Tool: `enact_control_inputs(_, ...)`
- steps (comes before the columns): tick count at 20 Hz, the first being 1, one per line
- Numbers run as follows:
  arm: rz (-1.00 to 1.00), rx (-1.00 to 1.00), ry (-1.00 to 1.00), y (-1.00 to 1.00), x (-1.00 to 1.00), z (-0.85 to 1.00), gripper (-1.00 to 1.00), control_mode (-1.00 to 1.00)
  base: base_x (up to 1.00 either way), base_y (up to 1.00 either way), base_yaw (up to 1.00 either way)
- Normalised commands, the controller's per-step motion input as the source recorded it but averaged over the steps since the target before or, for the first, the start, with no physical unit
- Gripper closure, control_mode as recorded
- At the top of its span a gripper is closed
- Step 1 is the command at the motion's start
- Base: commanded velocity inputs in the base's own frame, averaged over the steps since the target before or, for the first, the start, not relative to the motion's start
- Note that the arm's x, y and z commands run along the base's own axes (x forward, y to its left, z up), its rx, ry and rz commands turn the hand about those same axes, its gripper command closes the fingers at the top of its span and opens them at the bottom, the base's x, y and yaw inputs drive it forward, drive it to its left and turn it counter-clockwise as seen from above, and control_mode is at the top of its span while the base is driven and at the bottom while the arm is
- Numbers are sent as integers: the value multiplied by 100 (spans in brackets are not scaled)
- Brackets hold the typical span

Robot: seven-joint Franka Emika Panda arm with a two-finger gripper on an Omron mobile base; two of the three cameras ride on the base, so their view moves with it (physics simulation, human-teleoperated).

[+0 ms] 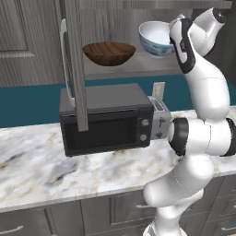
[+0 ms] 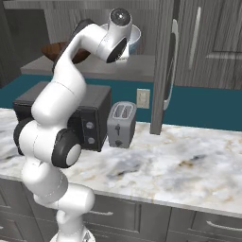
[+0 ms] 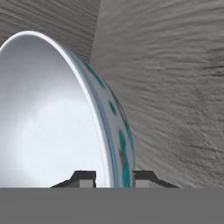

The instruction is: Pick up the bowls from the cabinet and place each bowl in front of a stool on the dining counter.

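So far the task is barely getting going: the brown wooden bowl is sitting on the cabinet shelf (image 1: 138, 69) above the microwave (image 1: 108, 120), lying at about nine o'clock from the white patterned bowl (image 1: 156, 38), which is held tilted off the shelf. In the hand view the pincer (image 3: 113, 178) is straddling the white bowl's rim at six o'clock, one fingertip (image 3: 83, 178) inside and one outside, looking clamped on the wall. Bringing it out, carrying it to the dining tabletop, and doing likewise for the wooden bowl are all remaining, I judge.
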Motion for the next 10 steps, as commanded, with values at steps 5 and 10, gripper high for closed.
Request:
enact_control_inputs(5,-3,0,0,0,-96,0,100,-100,0,0,0)
enact_control_inputs(10,-4,0,3,0,-100,0,100,-100,0,0,0)
